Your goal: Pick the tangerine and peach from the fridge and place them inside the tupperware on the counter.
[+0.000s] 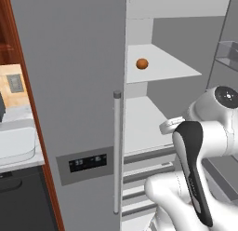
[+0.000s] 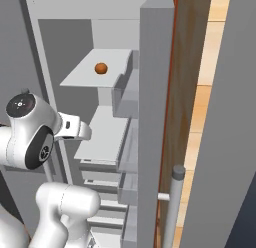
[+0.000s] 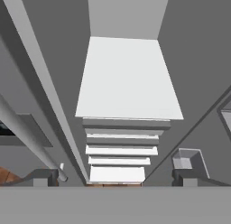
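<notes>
The tall grey metal-look fridge (image 1: 69, 109) stands with its right compartment open, long vertical bar handle (image 1: 117, 153) on the shut left door, white shelves stepping down inside. To its left, the white-grey marbled worktop (image 1: 28, 162) carries the shallow white rectangular tupperware (image 1: 16, 141), well apart from the fruit.

The white arm is folded in front of the open compartment, its wrist near the front edge of the middle shelf (image 1: 142, 125). The hand camera looks down across that bare shelf and the drawer fronts below. The pincer (image 3: 117, 175) sits at the bottom of that view, one dark fingertip (image 3: 41, 177) on each side with a wide gap and nothing between them, so it looks open and empty.

Up on the upper white shelf (image 1: 172, 67) sits the small, evenly deep orange tangerine (image 1: 142, 64), alone, towards the left front of the shelf; from the right base camera the tangerine (image 2: 101, 68) sits mid-shelf. I can't make out the peach anywhere.

How will it handle? My judgement: light, round and smooth-skinned, so it can roll off at a nudge and may slip out of a glancing pinch. It has a little give, so a moderate squeeze should do. Best hold is across its widest middle, fingers level on either side, approached from the open front of the shelf since the compartment's top likely limits a top-down reach.
</notes>
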Controlling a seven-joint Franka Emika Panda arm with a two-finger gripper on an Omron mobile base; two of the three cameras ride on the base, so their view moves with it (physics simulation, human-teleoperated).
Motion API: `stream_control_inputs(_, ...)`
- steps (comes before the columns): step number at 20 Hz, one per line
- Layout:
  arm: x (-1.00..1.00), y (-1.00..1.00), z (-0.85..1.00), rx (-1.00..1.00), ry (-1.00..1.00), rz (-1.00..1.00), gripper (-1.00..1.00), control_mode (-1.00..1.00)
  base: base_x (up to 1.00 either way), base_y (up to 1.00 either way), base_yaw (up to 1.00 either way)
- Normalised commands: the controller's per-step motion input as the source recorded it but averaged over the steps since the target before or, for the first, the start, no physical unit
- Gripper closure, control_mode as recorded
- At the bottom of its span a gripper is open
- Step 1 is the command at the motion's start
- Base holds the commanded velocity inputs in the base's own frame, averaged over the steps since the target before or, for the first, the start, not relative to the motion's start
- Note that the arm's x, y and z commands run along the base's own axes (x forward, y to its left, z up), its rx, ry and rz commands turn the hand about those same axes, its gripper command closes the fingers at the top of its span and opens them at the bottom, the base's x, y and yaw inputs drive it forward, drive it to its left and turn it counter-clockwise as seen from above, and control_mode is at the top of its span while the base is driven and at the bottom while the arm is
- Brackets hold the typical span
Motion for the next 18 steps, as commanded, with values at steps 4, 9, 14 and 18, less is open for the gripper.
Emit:
stream_control_inputs(4,0.00,0.00,0.00,0.00,0.00,0.00,-1.00,1.00,0.24,-0.01,0.00)
stream_control_inputs(9,0.02,-0.19,0.10,0.00,-0.05,0.00,-1.00,-1.00,0.00,0.00,0.00)
stream_control_inputs(14,0.13,-0.04,0.22,0.00,-0.15,0.00,-1.00,-1.00,0.00,0.00,0.00)
stream_control_inputs(18,0.40,0.00,0.16,0.00,-0.06,0.03,-1.00,-1.00,0.00,0.00,0.00)
